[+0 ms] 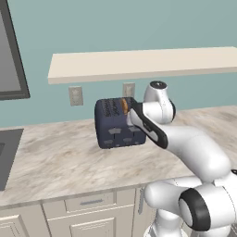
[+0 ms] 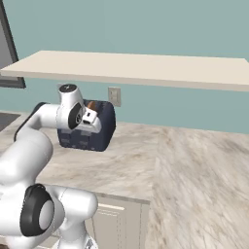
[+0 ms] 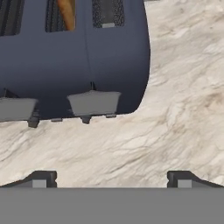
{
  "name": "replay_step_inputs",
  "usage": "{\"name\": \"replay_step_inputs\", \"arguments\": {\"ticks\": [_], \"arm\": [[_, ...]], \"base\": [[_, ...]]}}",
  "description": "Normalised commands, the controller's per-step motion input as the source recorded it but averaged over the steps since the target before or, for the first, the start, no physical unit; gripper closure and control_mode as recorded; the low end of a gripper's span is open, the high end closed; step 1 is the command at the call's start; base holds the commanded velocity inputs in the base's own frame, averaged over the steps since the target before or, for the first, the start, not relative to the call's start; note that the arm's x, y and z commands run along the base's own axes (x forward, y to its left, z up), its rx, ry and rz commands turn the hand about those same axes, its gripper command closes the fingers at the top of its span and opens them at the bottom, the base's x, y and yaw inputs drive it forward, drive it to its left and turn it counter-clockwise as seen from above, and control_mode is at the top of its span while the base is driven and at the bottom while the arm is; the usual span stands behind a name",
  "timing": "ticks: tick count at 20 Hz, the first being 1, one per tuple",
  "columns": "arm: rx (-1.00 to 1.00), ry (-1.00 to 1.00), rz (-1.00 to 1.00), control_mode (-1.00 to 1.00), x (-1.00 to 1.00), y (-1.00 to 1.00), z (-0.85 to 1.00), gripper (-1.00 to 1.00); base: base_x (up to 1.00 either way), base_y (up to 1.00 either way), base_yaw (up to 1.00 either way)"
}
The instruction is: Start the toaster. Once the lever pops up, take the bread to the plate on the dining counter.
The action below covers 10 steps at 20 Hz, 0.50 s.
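You are hovering the gripper (image 3: 111, 180) above the front of the toaster (image 1: 115, 124), looking down over its grey lever panels (image 3: 93, 102), and your jaws are standing fully released with nothing between them. That spread makes sense here: you are not picking anything up yet, only lining up to press a lever down. The toaster is sitting on the marble tabletop (image 1: 60, 159) against the wall, below the shelf (image 1: 143, 62). The bread (image 3: 67, 12) is standing on edge in one of the slots, its golden edge poking above the top, which suggests the lever is not yet down. Judging by this, you are aiming at the panel nearest the loaded slot.
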Motion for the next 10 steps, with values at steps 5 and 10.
{"name": "replay_step_inputs", "arguments": {"ticks": [5, 10], "arm": [[0.02, -0.01, 0.0, -1.0, 0.11, -0.13, 0.0, -1.0], [0.01, -0.01, 0.0, -1.0, 0.18, -0.03, 0.0, -1.0]], "base": [[0.0, 0.0, 0.0], [0.0, 0.0, 0.0]]}}
